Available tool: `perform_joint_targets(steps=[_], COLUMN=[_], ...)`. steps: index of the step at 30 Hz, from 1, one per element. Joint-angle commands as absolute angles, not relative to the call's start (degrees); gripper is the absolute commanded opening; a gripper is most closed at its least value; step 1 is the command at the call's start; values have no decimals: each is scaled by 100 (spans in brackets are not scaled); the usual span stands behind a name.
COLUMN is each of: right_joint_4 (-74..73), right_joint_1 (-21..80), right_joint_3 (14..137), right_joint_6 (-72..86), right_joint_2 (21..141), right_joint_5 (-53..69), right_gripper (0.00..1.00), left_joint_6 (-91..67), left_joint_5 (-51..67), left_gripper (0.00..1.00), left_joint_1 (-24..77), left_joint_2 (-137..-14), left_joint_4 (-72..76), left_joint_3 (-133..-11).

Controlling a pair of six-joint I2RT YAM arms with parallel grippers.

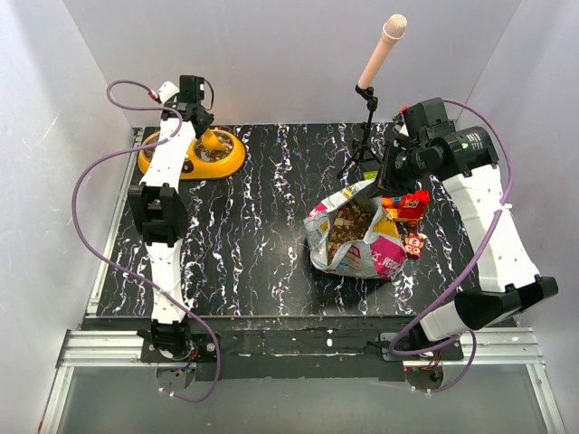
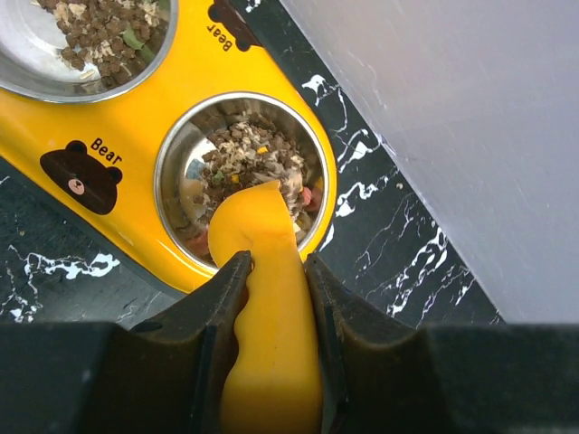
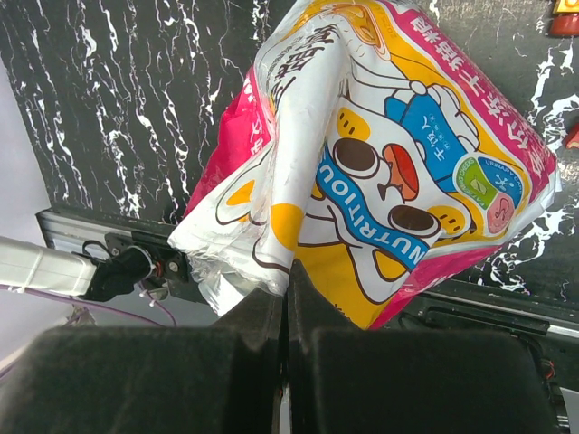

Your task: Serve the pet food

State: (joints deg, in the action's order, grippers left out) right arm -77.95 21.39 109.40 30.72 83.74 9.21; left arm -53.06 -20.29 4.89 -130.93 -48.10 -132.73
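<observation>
Currently your left claw (image 2: 276, 264) pinches the scoop (image 2: 258, 217), right claw (image 3: 288, 271) pinches the bag (image 3: 389, 163); hasty tipping spills kibble (image 2: 244, 158) past the bowl (image 2: 167, 167).

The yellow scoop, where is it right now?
In the left wrist view, the left gripper holds the yellow scoop, its tip over the kibble in one steel bowl of the yellow feeder, at the far left of the table.

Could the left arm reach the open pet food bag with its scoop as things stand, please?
Probably yes: the right gripper holds the pet food bag open, kibble exposed, and only tabletop lies between it and the scoop in the left gripper.
</observation>
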Motion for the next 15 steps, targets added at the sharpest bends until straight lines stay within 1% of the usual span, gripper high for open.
perform_joint_targets(steps=[1,3,9,13,15], right_joint_4=[-6891,-6926,-6943,-6970,-6987], right_joint_1=[2065,2048,2030,2022,2021], right_joint_3=[11680,11733,11786,11856,11865], right_joint_6=[3129,3120,3102,3076,3067], right_joint_2=[8060,8095,8139,8165,8183], right_joint_5=[1380,1389,1459,1459,1459], right_gripper=[1,1,1,1,1], left_joint_6=[-4633,-4457,-3877,-3491,-3017], left_joint_5=[-2610,-2855,-3111,-3077,-3049], left_gripper=[0,0,0,0,0], left_joint_1=[615,685,721,738,843], left_joint_2=[-13052,-13052,-12911,-12902,-12894], left_joint_4=[-5334,-5449,-5379,-5239,-5020], left_joint_3=[-13938,-14088,-14150,-14168,-14220])
